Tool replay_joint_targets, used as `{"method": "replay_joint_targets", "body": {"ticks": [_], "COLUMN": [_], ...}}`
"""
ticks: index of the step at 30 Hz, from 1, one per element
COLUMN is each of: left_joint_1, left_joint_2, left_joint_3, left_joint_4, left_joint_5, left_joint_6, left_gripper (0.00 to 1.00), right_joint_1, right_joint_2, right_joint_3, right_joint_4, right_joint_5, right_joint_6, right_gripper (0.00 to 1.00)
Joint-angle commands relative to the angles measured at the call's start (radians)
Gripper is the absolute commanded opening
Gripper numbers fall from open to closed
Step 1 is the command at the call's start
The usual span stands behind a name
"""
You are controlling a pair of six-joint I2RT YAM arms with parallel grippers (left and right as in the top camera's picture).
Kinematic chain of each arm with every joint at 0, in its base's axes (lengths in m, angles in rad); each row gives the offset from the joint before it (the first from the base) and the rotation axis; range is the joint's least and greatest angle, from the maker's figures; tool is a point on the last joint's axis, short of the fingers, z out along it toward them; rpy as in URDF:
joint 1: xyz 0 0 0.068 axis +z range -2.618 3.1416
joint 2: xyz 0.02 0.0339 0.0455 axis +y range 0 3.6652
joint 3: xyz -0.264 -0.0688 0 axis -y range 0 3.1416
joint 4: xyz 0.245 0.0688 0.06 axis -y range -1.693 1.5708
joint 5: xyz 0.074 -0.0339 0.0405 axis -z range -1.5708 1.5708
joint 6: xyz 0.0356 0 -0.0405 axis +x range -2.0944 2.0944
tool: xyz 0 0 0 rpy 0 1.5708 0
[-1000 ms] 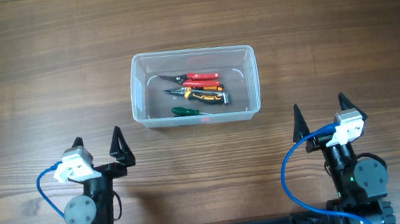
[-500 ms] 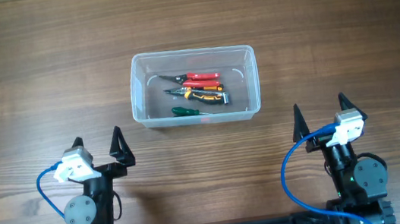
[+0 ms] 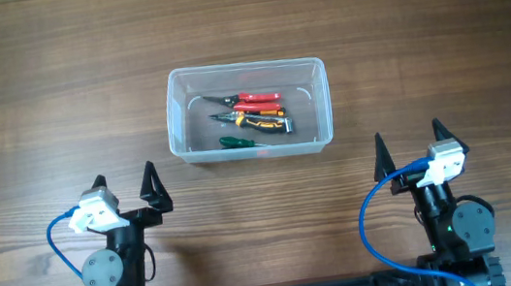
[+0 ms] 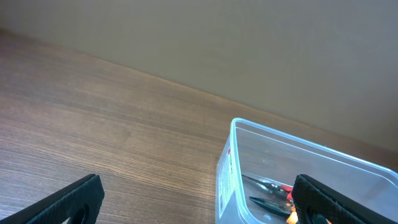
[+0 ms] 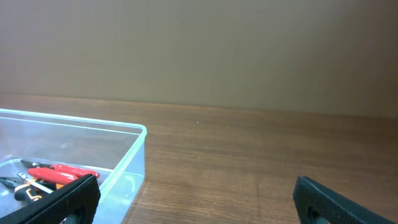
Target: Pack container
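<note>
On the container (image 4: 273, 158), a red mark (image 4: 229, 152), perhaps lettering.

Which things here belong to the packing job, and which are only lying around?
Job: container, holding red-handled pliers, orange-and-black pliers and green-handled tool; left gripper and right gripper, both open and empty.
Not the job: wooden table; blue cables on the arms.

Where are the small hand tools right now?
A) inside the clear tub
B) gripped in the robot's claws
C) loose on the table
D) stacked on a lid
A: seen from overhead, the hand tools all lie inside the container, on its floor.
</note>
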Motion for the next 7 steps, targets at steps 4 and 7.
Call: {"method": "replay_joint_targets", "body": {"ticks": [4,7], "left_joint_1": [-0.006,-0.006], "left_joint_2": [-0.009,-0.009], "left_joint_3": [-0.006,-0.006], "left_joint_4": [0.0,0.0], "left_joint_5": [0.009,0.009], "left_joint_6": [0.024,0.024], "left_gripper": [1.0,1.0], "right_joint_1": [-0.005,-0.005], "right_joint_2": [-0.017,-0.017], "right_joint_3": [-0.002,-0.002], "right_joint_4": [0.002,0.002], "right_joint_5": [0.018,0.018], "right_joint_6": [-0.01,-0.01], "right_gripper": [1.0,1.0]}}
